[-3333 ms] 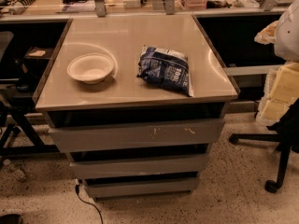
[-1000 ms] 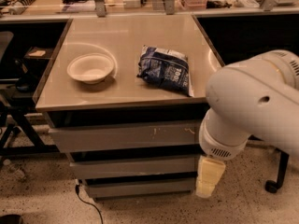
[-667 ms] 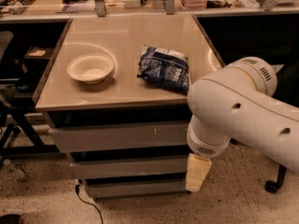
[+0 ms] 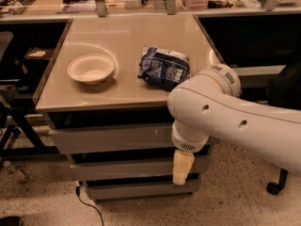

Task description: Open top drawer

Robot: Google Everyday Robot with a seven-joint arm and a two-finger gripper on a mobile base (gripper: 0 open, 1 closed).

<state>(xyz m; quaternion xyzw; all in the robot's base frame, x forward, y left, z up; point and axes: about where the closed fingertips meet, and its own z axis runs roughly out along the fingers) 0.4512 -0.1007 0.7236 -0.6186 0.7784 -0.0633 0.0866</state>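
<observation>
The top drawer (image 4: 108,138) is a wide grey handle-less front just under the tabletop, with small pale scuff marks (image 4: 155,134) right of centre. It sits flush with the cabinet, shut. My white arm (image 4: 221,114) reaches in from the right and covers the drawer's right end. My gripper (image 4: 181,169) hangs pale yellow below the arm's wrist, pointing down in front of the right part of the middle drawer (image 4: 122,167), below the top drawer's front.
A white bowl (image 4: 91,68) and a blue crumpled snack bag (image 4: 164,68) lie on the beige tabletop (image 4: 127,32). A third drawer (image 4: 136,190) sits lowest. A black cable (image 4: 87,204) trails on the floor; a chair caster (image 4: 273,187) stands at right, dark frames at left.
My arm has swung in from the right edge and moved left across the drawer fronts, so the gripper now hangs further left. The drawer stays shut; bowl and bag have not moved.
</observation>
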